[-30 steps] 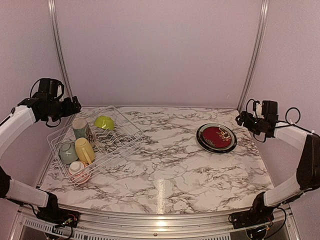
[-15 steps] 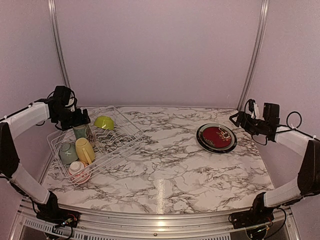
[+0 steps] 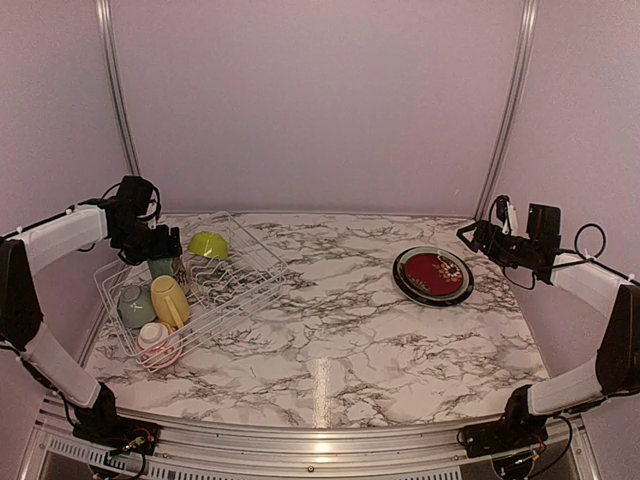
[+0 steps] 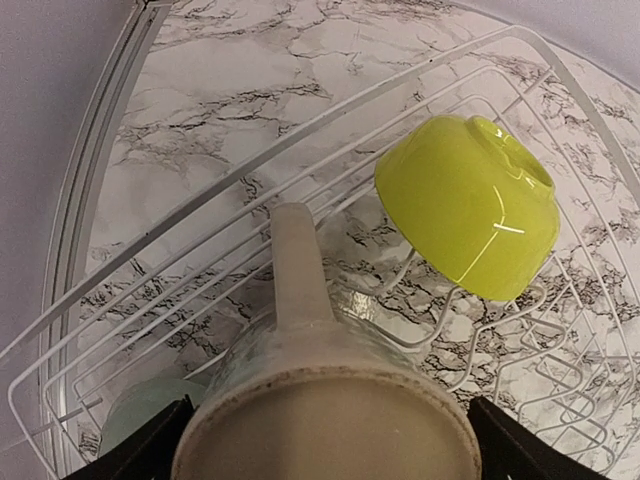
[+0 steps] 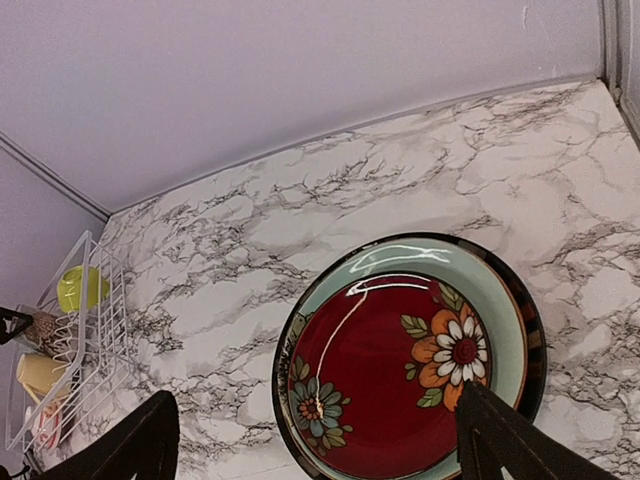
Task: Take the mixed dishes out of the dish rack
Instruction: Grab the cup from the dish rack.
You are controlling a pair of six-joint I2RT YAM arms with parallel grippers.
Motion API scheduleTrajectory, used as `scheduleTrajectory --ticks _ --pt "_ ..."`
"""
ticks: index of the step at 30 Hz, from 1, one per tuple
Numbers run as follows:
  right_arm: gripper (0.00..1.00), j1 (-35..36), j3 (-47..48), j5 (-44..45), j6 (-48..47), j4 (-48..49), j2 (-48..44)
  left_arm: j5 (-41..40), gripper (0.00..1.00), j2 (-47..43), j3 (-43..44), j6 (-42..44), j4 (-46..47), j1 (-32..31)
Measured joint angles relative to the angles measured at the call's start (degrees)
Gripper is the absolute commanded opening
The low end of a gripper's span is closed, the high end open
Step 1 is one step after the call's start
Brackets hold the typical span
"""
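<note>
Marble-look tabletop [image 3: 340, 330], plain lilac walls all round. The dish rack [image 3: 250, 262] sits on the left side of it, loaded up: a lime-green bowl [image 4: 468, 205] tipped bottom-up at the far end, then a beige mug [image 4: 330, 420], a yellow mug [image 3: 169, 300], a pale green cup [image 3: 135, 305] and a red-patterned bowl [image 3: 158, 345] nearest the arms. The left end effector [image 3: 168, 243] is down over the beige mug, fingers spread wide either side of it, not clenched. Well apart on the right, the plates are stacked: red patterned plate [image 5: 400, 370] on a pale green plate [image 5: 500, 320] on a black-rimmed plate [image 5: 533, 340]. The right end effector [image 3: 468, 238] hangs near their far right side, released, holding nothing.
</note>
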Motion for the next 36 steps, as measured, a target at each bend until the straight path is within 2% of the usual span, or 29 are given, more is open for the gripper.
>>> scheduleTrajectory --ticks 4,9,17,25,31,36 --pt "0.92 0.2 0.0 0.0 0.0 0.0 0.0 -0.6 0.96 0.7 0.0 0.5 -0.2 -0.2" --pt "0.92 0.2 0.0 0.0 0.0 -0.1 -1.0 -0.9 0.82 1.5 0.0 0.7 -0.2 -0.2" --pt "0.91 0.2 0.0 0.4 -0.1 -1.0 -2.5 -1.6 0.7 1.6 0.0 0.9 0.0 -0.6" --pt "0.91 0.2 0.0 0.8 -0.1 -1.4 -2.6 -2.6 0.5 1.4 0.6 1.0 -1.2 -1.5" --pt "0.91 0.2 0.0 1.3 -0.1 -1.5 -2.6 -3.4 0.46 0.3 2.7 1.1 -4.3 -2.2" --pt "0.91 0.2 0.0 1.7 -0.1 -1.8 -2.7 -4.2 0.42 -2.4 8.1 1.6 -8.0 -3.1"
